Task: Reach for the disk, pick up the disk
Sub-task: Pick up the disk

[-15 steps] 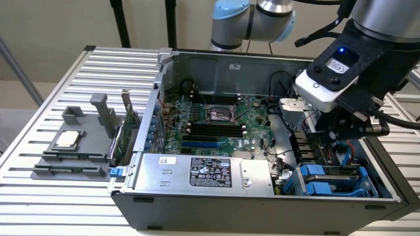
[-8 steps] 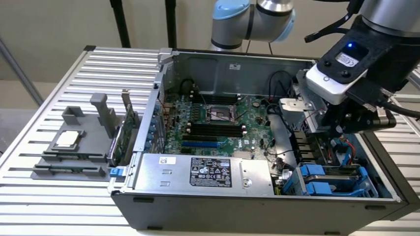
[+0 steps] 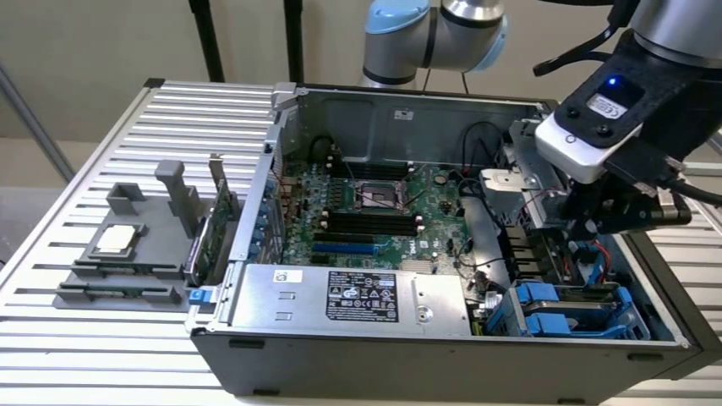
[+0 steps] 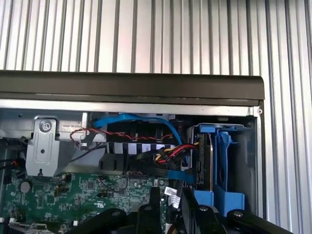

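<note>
The task is at its beginning: the flat grey disk in its blue plastic carrier rails sits seated in the bay at the corner of the open black computer case, not grasped. The black gripper hangs above that bay. Whether its claw is released or clenched, I cannot tell. Nearby lies the green motherboard.

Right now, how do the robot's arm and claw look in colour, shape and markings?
The arm is made of round silver tubes with light blue joint caps. Near its end sits a black and white wrist block carrying a small blue light and a white label, with black cables looping beside it. The claw below is black.
</note>
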{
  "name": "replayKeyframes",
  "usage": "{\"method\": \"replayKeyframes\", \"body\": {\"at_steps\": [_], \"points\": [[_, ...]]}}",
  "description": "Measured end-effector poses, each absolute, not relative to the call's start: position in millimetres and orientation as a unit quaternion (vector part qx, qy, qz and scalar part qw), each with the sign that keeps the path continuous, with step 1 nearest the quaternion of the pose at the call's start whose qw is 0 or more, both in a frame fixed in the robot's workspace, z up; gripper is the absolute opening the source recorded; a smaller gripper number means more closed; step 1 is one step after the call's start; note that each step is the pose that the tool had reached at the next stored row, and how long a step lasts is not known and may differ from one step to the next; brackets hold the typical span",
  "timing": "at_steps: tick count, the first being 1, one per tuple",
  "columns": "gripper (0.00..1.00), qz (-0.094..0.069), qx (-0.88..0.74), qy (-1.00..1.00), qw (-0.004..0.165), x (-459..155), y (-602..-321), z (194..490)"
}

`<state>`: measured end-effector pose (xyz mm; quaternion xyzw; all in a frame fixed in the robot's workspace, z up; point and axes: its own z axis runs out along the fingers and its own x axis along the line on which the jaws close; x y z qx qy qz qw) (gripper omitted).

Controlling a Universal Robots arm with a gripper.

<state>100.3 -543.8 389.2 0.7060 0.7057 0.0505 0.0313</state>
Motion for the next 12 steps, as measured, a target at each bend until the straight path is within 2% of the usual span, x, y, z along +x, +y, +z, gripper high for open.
{"method": "replayKeyframes", "body": {"at_steps": [4, 12], "points": [[0.32, 0.049, 0.711, 0.701, 0.038, 100.5, -544.1, 387.3], [0.32, 0.032, 0.712, 0.699, 0.062, 100.9, -544.1, 382.3]]}}
